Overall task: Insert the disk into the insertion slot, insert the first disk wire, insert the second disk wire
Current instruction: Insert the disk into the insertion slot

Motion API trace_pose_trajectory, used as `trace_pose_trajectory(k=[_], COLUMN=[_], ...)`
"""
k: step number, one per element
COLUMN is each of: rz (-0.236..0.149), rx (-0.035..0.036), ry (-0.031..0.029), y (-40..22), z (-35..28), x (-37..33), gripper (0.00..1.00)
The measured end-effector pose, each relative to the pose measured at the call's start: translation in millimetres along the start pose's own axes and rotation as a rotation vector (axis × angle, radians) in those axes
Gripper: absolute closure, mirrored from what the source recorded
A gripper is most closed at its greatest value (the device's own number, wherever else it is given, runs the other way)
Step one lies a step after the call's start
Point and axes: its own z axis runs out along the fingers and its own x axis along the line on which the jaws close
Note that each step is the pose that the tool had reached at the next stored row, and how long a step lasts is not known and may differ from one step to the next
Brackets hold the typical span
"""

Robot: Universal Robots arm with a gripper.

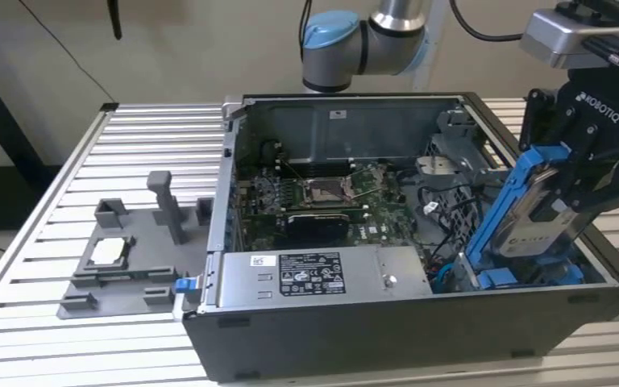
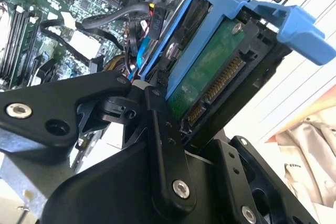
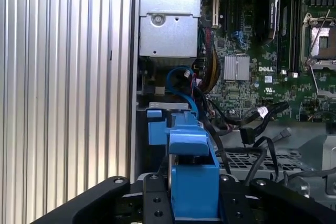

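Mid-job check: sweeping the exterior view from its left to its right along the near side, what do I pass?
grey fixture with upright posts → blue tab at the case corner → labelled power-supply box → disk standing tilted in its blue carrier

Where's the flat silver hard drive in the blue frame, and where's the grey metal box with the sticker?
Silver-grey hard drive in blue plastic frame [image 1: 538, 230]: exterior view, on its white label.
Grey metal power-supply box [image 1: 396, 268]: exterior view, on bare metal beside its label.
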Motion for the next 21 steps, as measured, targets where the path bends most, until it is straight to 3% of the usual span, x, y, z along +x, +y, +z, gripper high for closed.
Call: trace_pose_trajectory(k=[3, 7, 14, 21], rz=[0.0, 0.0, 0.0, 0.0], rx=[-0.0063, -0.0218, -0.0447, -0.0514], ry=[0.0053, 0.0116, 0.0105, 0.0077], y=[-0.2, -0.1, -6.2, -9.6], z=[-1.6, -2.2, -1.2, 2.3], x=[-0.1, -0.5, -0.5, -0.5], gripper=[0.67, 0.67, 0.67, 0.67])
